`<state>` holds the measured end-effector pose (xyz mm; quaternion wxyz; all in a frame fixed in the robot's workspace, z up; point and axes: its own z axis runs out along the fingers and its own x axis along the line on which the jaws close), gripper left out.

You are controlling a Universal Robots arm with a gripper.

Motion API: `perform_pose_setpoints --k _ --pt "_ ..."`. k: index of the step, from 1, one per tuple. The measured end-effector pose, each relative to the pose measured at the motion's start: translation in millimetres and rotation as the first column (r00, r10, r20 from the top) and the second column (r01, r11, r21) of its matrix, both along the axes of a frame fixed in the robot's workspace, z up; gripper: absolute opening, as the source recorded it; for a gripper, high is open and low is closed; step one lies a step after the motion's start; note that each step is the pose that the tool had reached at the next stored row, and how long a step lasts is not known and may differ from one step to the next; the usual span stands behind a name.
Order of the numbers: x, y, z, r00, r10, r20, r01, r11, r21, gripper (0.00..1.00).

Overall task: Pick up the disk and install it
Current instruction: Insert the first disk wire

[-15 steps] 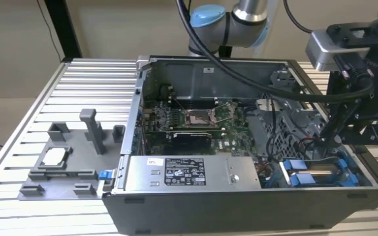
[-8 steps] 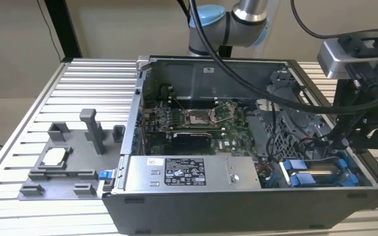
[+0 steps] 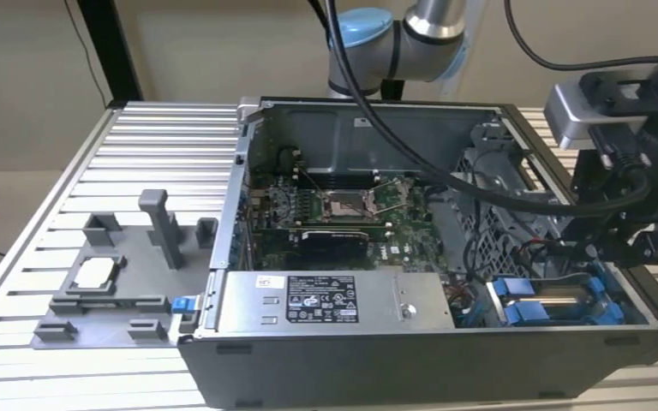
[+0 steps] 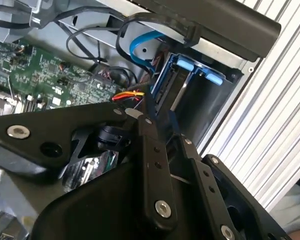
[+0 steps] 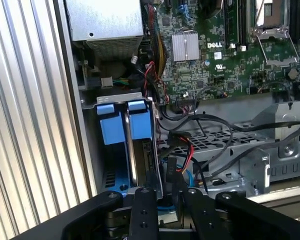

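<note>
The disk [image 3: 558, 301] stands on edge in the drive bay at the front corner of the open computer case [image 3: 306, 360], on the exterior view's right. Blue bracket tabs [image 5: 139, 120] frame its far end. Its silver edge [image 5: 155, 165] runs from those tabs back to my gripper [image 5: 167, 200]. The gripper's two black fingers [image 5: 142, 210] are at the near end of the disk, a narrow gap apart, and hold nothing. In the second wrist view the disk [image 4: 180, 95] sits in the bay just beyond the gripper [image 4: 160, 127]. In the exterior view the gripper [image 3: 609, 257] hangs over the bay.
Red, black and blue cables [image 5: 182, 150] lie right beside the bay. The motherboard [image 3: 341, 214] fills the case floor and a grey power supply box [image 3: 329, 300] sits along the front. A grey fixture tray [image 3: 112, 291] with a small silver chip rests on the slatted table.
</note>
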<state>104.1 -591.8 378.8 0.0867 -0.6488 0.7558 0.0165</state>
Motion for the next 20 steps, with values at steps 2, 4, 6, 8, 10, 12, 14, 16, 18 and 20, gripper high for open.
perform_pose_setpoints --k 2,4,6,8,10,12,14,16,18,20 --pt "0.0 0.0 -3.5 1.0000 -0.001 0.0001 0.001 1.0000 0.0004 1.00" --pt "0.0 0.0 -7.0 1.0000 -0.006 0.0002 0.006 1.0000 0.0039 1.00" --pt "0.0 0.0 -10.5 0.9999 -0.011 0.0001 0.011 0.9999 0.0070 1.00" --pt "0.1 0.0 -13.2 0.9999 -0.016 0.0001 0.016 0.9998 0.0129 1.00" --pt "0.1 0.0 -15.0 0.9998 -0.021 0.0003 0.021 0.9994 0.0260 1.00" --pt "0.3 0.0 -16.0 0.9997 -0.025 0.0005 0.025 0.9986 0.0468 1.00" --pt "0.6 0.0 -17.4 0.9995 -0.030 0.0001 0.030 0.9973 0.0676 1.00" --pt "0.7 0.1 -19.7 0.9995 -0.032 0.0000 0.032 0.9969 0.0724 1.00" --pt "0.8 0.1 -19.6 0.9995 -0.032 0.0000 0.032 0.9969 0.0721 1.00" --pt "0.8 0.1 -19.6 0.9995 -0.032 0.0000 0.032 0.9969 0.0720 0.00"
